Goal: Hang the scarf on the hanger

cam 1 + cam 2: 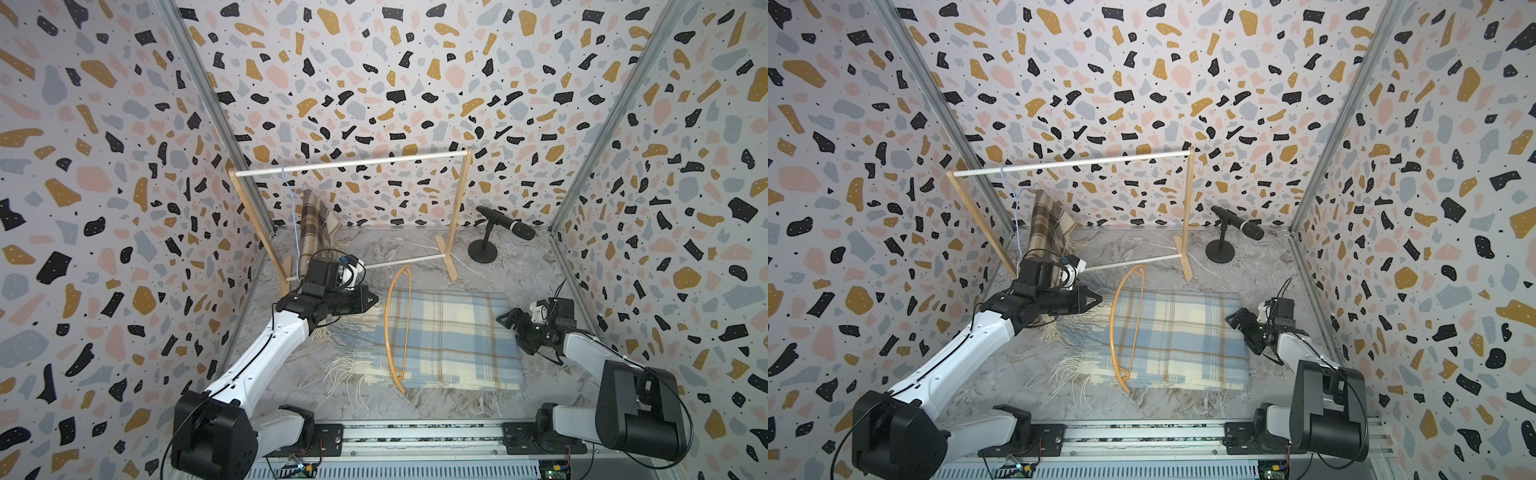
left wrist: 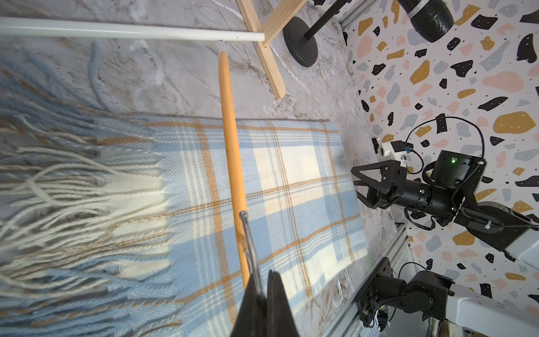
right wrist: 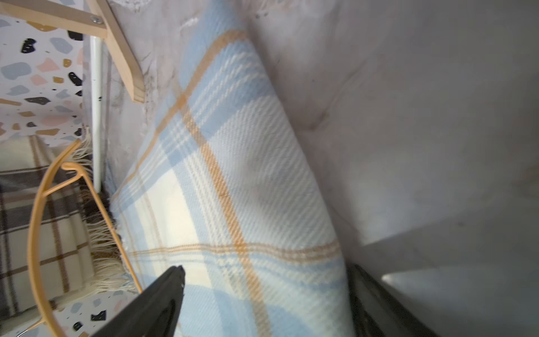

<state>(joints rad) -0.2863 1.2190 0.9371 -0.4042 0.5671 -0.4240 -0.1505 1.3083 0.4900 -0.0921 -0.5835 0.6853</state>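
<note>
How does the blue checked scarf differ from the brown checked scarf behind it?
Colour: the blue scarf has light blue, cream and tan checks; the brown scarf has brown and beige ones. Pose: the blue scarf lies folded flat on the table; the brown scarf hangs from the rack, seemingly on a blue hanger. Both are checked and fringed.

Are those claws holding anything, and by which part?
The left gripper pinches the orange hanger by its metal hook. The right gripper stands open around the edge of the scarf, holding nothing.
</note>
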